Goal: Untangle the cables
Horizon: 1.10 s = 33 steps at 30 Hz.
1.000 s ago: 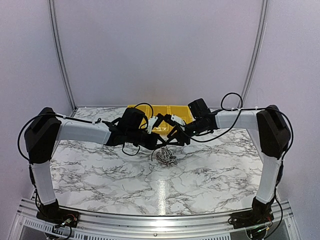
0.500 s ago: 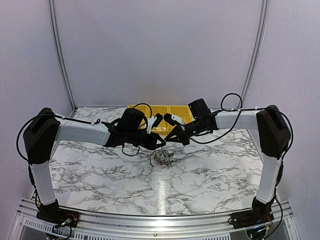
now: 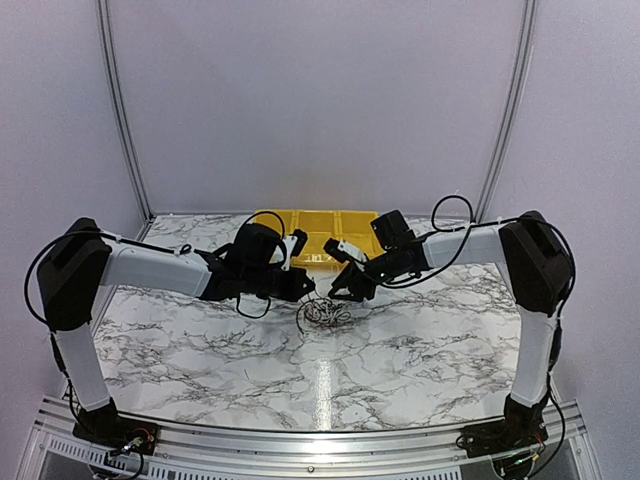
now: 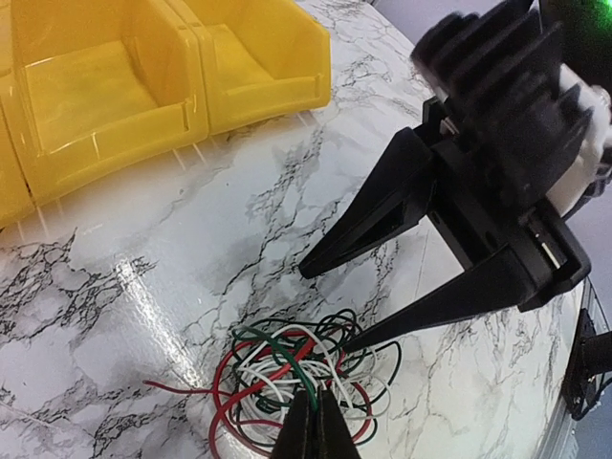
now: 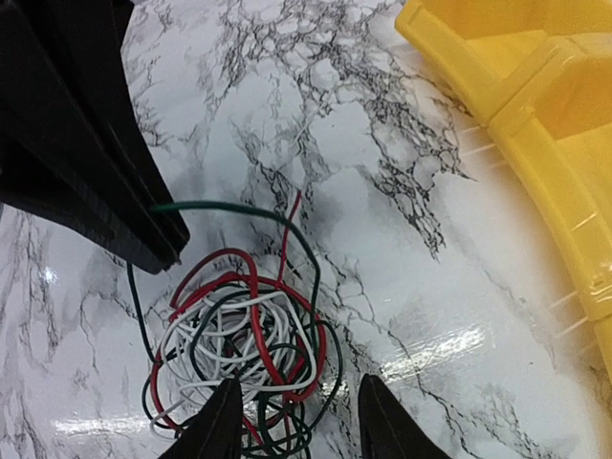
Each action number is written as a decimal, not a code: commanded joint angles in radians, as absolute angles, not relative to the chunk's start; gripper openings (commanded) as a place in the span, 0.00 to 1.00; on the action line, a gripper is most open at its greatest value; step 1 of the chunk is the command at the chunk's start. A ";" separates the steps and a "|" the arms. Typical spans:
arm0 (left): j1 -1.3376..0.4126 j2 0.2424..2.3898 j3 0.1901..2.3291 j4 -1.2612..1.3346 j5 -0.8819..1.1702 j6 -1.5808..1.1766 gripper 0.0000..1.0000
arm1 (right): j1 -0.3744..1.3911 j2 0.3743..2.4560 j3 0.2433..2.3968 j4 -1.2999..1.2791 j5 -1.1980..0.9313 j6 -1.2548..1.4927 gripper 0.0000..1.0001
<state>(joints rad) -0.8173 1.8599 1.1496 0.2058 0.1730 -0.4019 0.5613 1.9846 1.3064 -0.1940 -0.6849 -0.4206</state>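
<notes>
Cables (image 5: 239, 354) tangled on marble table (image 5: 382, 191), near yellow bins (image 4: 105, 134).

Top view high, looking down; wrist views close, opposed, both showing cables (image 4: 287, 368).

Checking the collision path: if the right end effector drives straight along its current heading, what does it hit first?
The cables. The tangle lies directly ahead of the open right end effector, and one finger seems to overlap its edge. Depth is unclear, so contact can't be confirmed.
</notes>
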 commanded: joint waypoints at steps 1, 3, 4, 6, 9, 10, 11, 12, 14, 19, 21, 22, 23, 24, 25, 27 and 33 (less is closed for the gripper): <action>-0.817 1.844 1.118 0.239 0.137 -0.440 0.00 | 0.589 2.037 1.350 -0.159 -0.653 -0.334 0.48; -0.816 1.845 1.110 0.248 0.132 -0.444 0.00 | 0.597 2.050 1.361 -0.158 -0.660 -0.318 0.56; -0.816 1.844 1.107 0.253 0.130 -0.447 0.00 | 0.600 2.057 1.366 -0.161 -0.669 -0.309 0.57; -0.818 1.845 1.104 0.262 0.128 -0.451 0.00 | 0.604 2.071 1.372 -0.156 -0.693 -0.288 0.60; -0.817 1.850 1.102 0.269 0.126 -0.452 0.00 | 0.606 2.091 1.383 -0.152 -0.714 -0.262 0.63; -0.818 1.850 1.101 0.271 0.126 -0.453 0.00 | 0.609 2.099 1.386 -0.153 -0.716 -0.256 0.63; -0.817 1.850 1.100 0.273 0.125 -0.455 0.00 | 0.614 2.108 1.389 -0.153 -0.716 -0.253 0.63; -0.817 1.847 1.098 0.274 0.125 -0.458 0.00 | 0.617 2.116 1.393 -0.154 -0.713 -0.251 0.63; -0.818 1.837 1.093 0.278 0.125 -0.465 0.00 | 0.630 2.136 1.404 -0.165 -0.679 -0.247 0.64; -0.819 1.768 1.065 0.285 0.113 -0.487 0.00 | 0.640 2.183 1.432 -0.185 -0.593 -0.219 0.61; -0.819 1.725 1.045 0.288 0.092 -0.493 0.00 | 0.641 2.197 1.434 -0.187 -0.566 -0.207 0.60; -0.819 1.705 1.036 0.289 0.077 -0.495 0.00 | 0.640 2.205 1.437 -0.193 -0.559 -0.203 0.59; -0.819 1.685 1.026 0.290 0.064 -0.495 0.00 | 0.640 2.216 1.441 -0.199 -0.553 -0.196 0.59; -0.818 1.665 1.018 0.290 0.055 -0.496 0.00 | 0.640 2.225 1.446 -0.203 -0.543 -0.190 0.58; -0.819 1.643 1.013 0.289 0.048 -0.496 0.00 | 0.641 2.235 1.452 -0.211 -0.536 -0.186 0.58; -0.819 1.590 1.003 0.288 0.040 -0.492 0.00 | 0.641 2.254 1.462 -0.225 -0.529 -0.179 0.58; -0.819 1.412 1.001 0.272 -0.029 -0.439 0.00 | 0.640 2.270 1.465 -0.232 -0.501 -0.167 0.57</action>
<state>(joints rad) -0.8173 1.5337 1.0016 0.2497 0.0399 -0.4824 0.6350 2.2143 1.4639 -0.1619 -0.5892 -0.1974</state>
